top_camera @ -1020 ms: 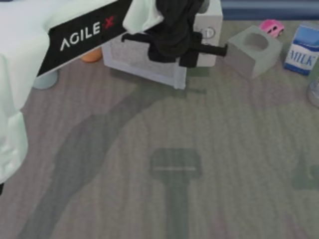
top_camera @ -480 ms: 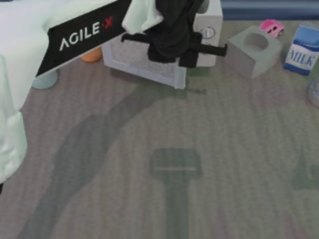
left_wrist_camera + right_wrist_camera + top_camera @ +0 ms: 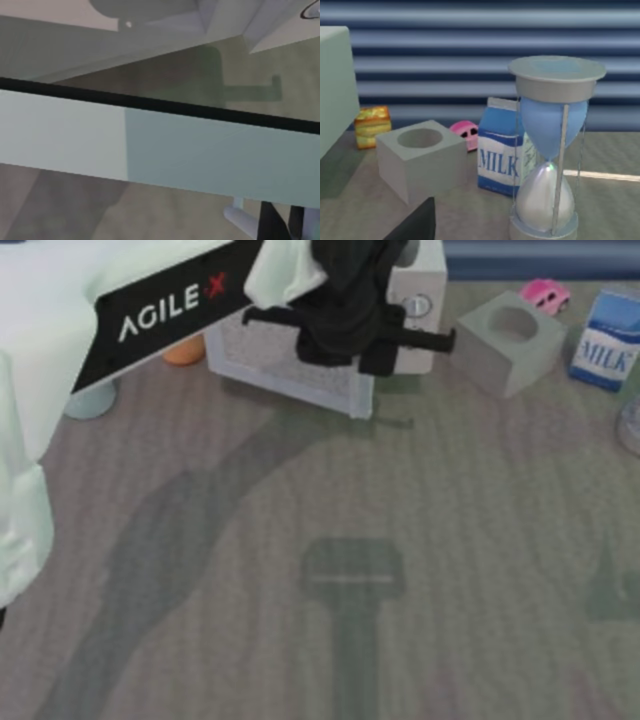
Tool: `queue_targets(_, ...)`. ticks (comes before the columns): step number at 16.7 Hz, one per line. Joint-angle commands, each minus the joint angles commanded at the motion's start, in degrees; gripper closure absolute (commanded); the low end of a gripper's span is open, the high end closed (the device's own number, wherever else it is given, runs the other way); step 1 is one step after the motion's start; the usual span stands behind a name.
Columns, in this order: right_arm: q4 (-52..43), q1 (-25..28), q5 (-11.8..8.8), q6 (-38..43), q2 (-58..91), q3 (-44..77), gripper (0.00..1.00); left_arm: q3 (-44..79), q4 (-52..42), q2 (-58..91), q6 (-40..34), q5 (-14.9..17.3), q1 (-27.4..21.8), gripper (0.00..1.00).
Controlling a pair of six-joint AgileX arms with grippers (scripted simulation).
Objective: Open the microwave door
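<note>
so the microwave sits at the far edge of the table, roughly center, with its door angled out from the front. The left arm reaches in from the left, its gripper right over the door's free edge. Just right of the microwave is a cube with a round hole, a toy car behind it, then a milk carton further right, and an hourglass at the right edge. Two cups sit left of the microwave

The microwave looked like smooth matt white plastic, its door window a speckled grey mesh; the table wore rough, woven-looking cloth.
</note>
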Motion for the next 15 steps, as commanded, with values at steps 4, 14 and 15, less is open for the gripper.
queue_targets(4, 0.0, 0.0, 0.0, 0.0, 0.0, 0.0, 0.0, 0.0, 0.0, 0.0, 0.0, 0.0, 0.0, 1.0)
queue_targets(14, 0.0, 0.0, 0.0, 0.0, 0.0, 0.0, 0.0, -4.88, 2.42, -3.22, 3.35, 2.01, 0.47, 1.0)
queue_targets(15, 0.0, 0.0, 0.0, 0.0, 0.0, 0.0, 0.0, -6.26, 3.09, -4.13, 4.42, 2.52, 0.71, 1.0)
